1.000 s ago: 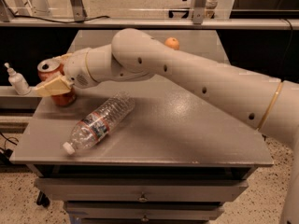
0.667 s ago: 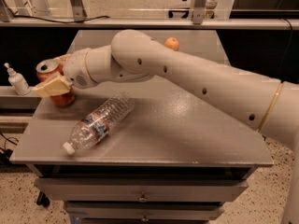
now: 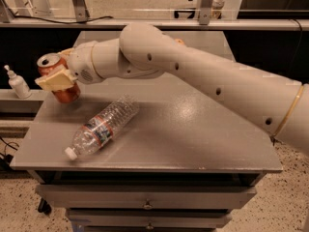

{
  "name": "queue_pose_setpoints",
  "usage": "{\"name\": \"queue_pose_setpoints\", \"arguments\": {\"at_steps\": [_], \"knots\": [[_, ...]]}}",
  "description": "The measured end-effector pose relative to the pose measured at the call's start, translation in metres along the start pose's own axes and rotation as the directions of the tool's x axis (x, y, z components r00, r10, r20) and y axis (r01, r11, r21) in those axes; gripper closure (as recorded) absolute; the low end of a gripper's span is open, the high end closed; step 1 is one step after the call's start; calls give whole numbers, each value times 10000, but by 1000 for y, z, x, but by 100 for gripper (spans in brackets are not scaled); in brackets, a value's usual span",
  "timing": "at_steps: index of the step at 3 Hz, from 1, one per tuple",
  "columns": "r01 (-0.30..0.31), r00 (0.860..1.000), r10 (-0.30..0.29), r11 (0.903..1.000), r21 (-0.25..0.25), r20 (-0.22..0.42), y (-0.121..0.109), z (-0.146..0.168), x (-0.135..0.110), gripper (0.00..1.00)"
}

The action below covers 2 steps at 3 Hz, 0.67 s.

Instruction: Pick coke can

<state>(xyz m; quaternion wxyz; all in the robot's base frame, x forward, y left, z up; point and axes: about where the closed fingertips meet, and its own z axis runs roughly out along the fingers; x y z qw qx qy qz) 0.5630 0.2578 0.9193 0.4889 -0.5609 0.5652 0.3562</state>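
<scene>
The coke can (image 3: 68,94) is red with a silver top and is at the left edge of the grey table (image 3: 193,134). My gripper (image 3: 54,75) is shut on the coke can, with a tan finger pad (image 3: 54,81) across its front and the other finger hidden behind it. The can is tilted slightly and its base seems just above the table top. My white arm reaches in from the right across the table.
A clear plastic bottle (image 3: 102,126) with a red label lies on its side in front of the can, cap toward the front left. A small white pump bottle (image 3: 18,83) stands on a ledge left of the table. An orange object (image 3: 179,42) peeks out behind the arm.
The gripper and the coke can in it have risen a little. The plastic bottle has not moved.
</scene>
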Motion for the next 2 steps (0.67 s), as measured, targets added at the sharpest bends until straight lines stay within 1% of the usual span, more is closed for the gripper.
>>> {"name": "queue_pose_setpoints", "arguments": {"at_steps": [1,2], "knots": [[229,9997,-232,9994,242,104,-8,-14,-21,100],[-94,9997,85,9992,401,234,-14,-25,-41,100]]}}
